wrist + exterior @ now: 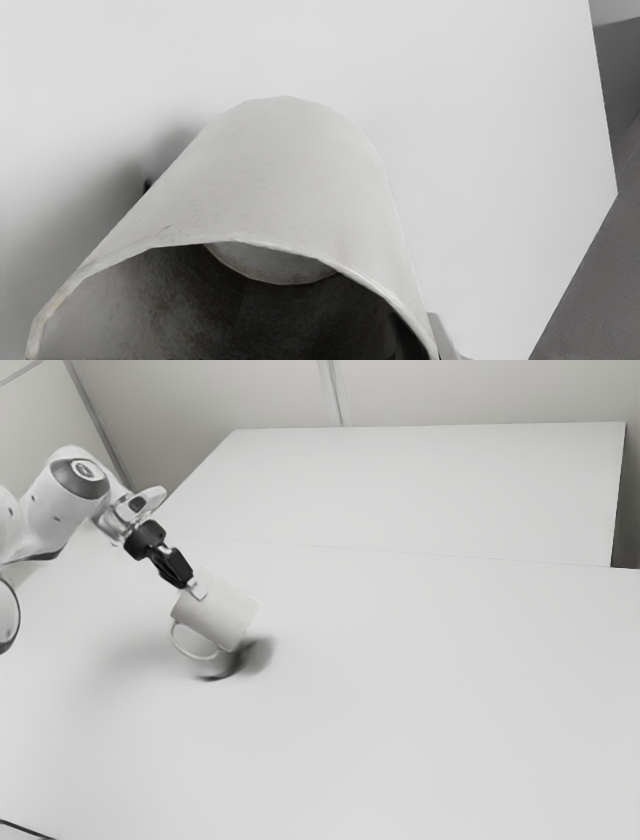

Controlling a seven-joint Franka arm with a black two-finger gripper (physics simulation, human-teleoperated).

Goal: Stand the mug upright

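Observation:
The gripper reaches down from the exterior view's upper left and is shut on the wall of the white mug at its rim. The mug hangs tilted, mouth toward the hand and base slanting down toward the exterior view's right. Its handle is on the lower side, above the table's shadow patch. In the wrist view the mug shows its outer wall and dark inside; the gripper has one finger inside the wall and one outside. The handle is mostly hidden there.
The white table spreads out around the mug, with another white surface behind it. A dark cable lies at the exterior view's lower left corner. A table edge and grey floor show in the wrist view.

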